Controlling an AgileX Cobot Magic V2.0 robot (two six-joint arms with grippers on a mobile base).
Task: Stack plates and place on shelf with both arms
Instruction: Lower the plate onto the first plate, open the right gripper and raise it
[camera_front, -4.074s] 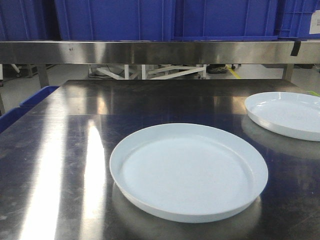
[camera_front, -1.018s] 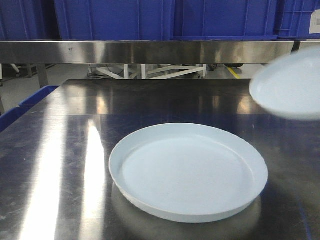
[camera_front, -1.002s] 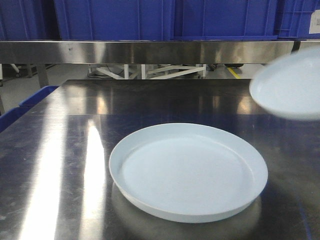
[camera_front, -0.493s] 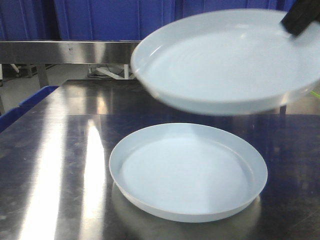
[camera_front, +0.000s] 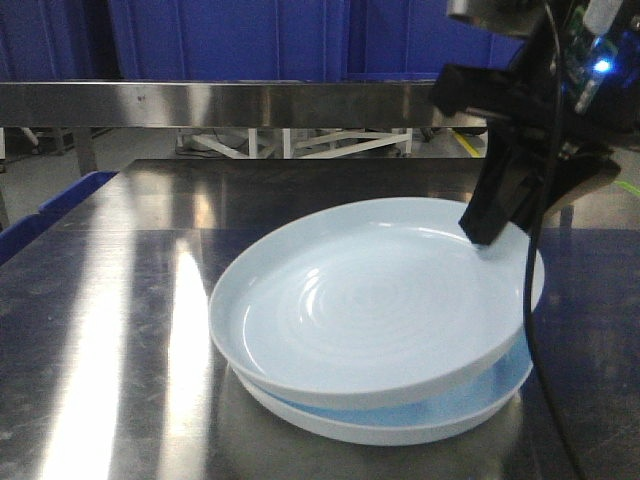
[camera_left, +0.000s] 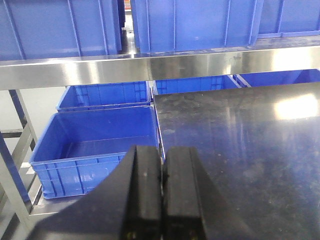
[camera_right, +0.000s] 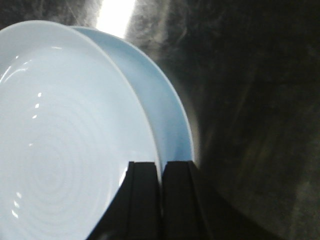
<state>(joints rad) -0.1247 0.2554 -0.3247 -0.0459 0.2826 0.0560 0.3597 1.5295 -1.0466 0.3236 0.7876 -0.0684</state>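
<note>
**Front view.** Your upper plate (camera_front: 370, 300), glossy white, sits centre frame, tilted with its right rim higher. It hides the lower plate (camera_front: 400, 425) except for a bluish crescent at the bottom; you cannot tell whether they touch at left. The right gripper (camera_front: 487, 238), upper right and cut off at the top, pinches the raised rim. The shelf (camera_front: 250, 103) band spans the top.

**Left wrist view.** The left gripper (camera_left: 162, 152) is at bottom centre, fingers (camera_left: 147, 190) pressed together on nothing. Crates (camera_left: 100, 135) stand at left.

**Right wrist view.** The fingers (camera_right: 145, 200) clamp the upper plate's rim. The lower plate shows only as a sliver.
</note>
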